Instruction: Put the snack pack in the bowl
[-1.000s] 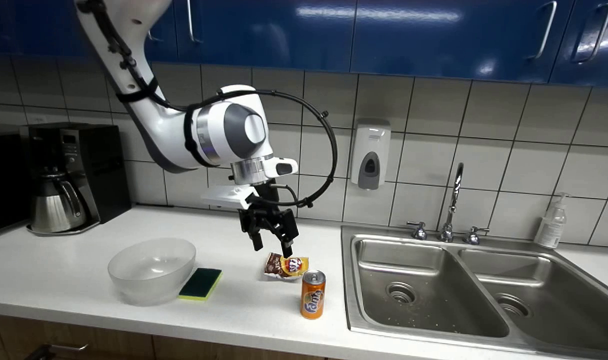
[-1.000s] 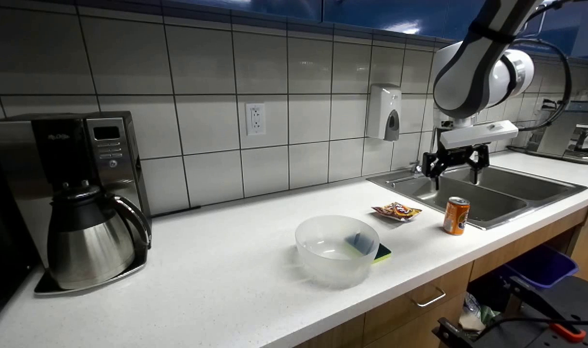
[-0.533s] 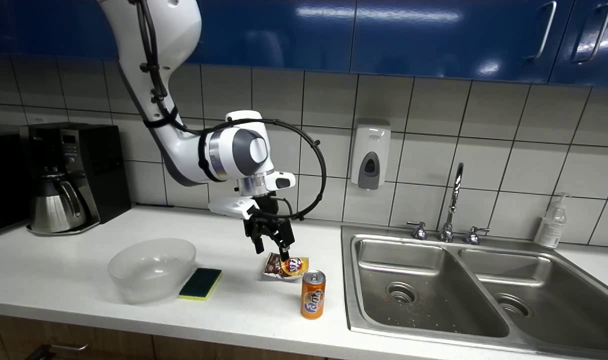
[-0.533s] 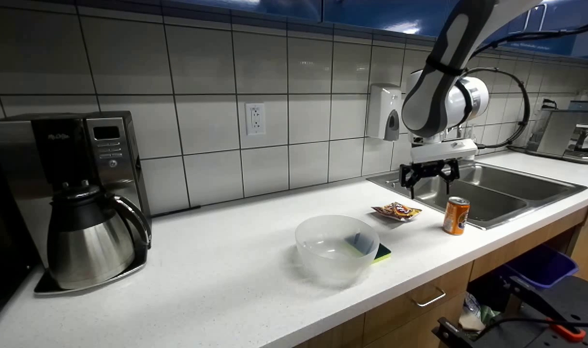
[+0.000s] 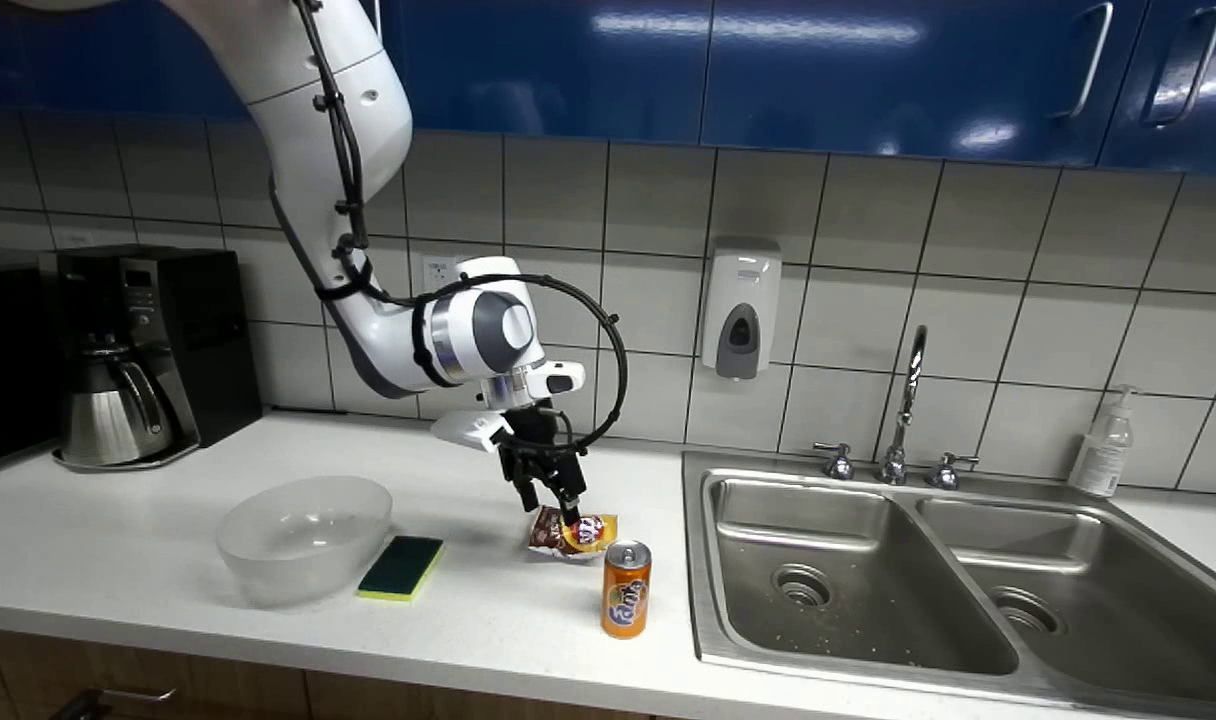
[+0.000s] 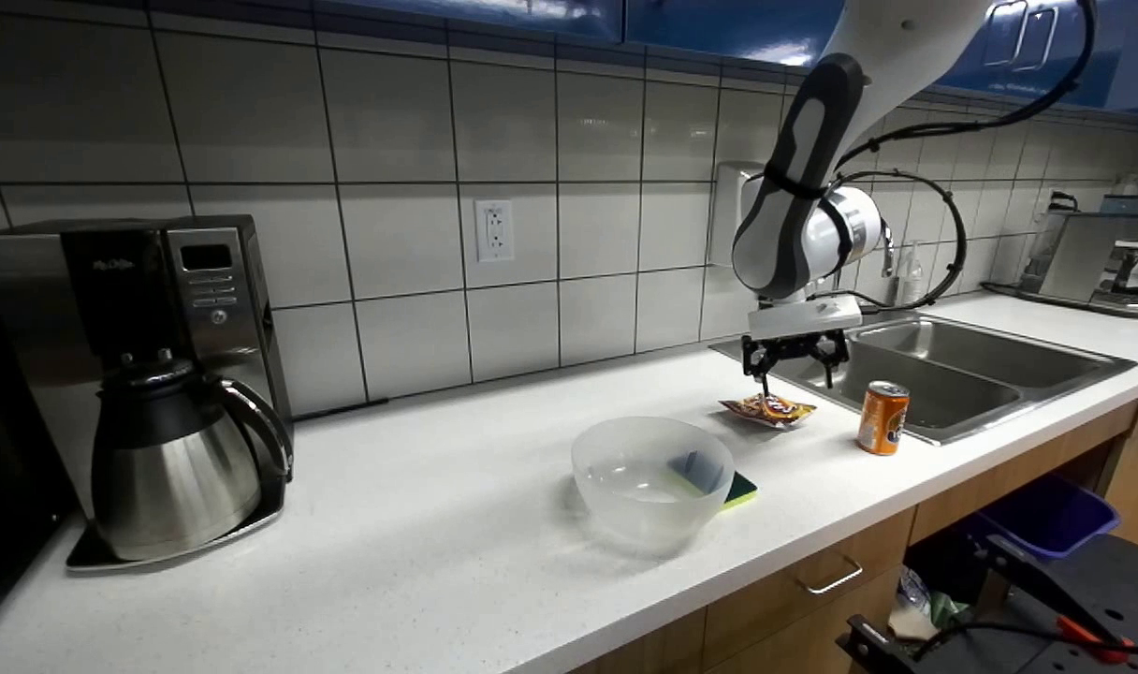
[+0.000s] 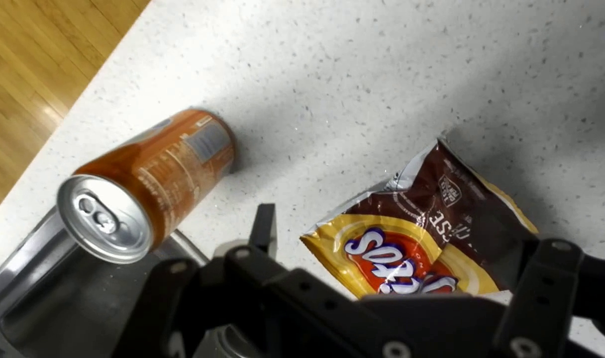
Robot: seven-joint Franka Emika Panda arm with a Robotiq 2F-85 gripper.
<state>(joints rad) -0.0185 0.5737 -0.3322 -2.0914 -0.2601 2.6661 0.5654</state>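
While the black Robotiq gripper (image 5: 550,511) points down over the white speckled countertop (image 5: 478,600), its jaws stand well apart. Below it, the brown and yellow Fritos snack pack (image 7: 407,228) lies on the countertop, well apart from the translucent plastic bowl (image 5: 288,580). In the wrist view the pack shows between the two fingers (image 7: 263,228), one of them overlapping its brown end. In both exterior views a fingertip overlaps the pack; whether the two touch cannot be told.

Near the pack, an orange Fanta can (image 5: 626,600) stands upright beside the double-basin steel sink (image 5: 704,570). A dark green and yellow sponge (image 5: 401,566) lies just beside the bowl, and in an exterior view part of it shows through the bowl's wall. Toward the far end from the sink stands a coffee maker (image 6: 227,281) with its steel carafe (image 6: 171,487).
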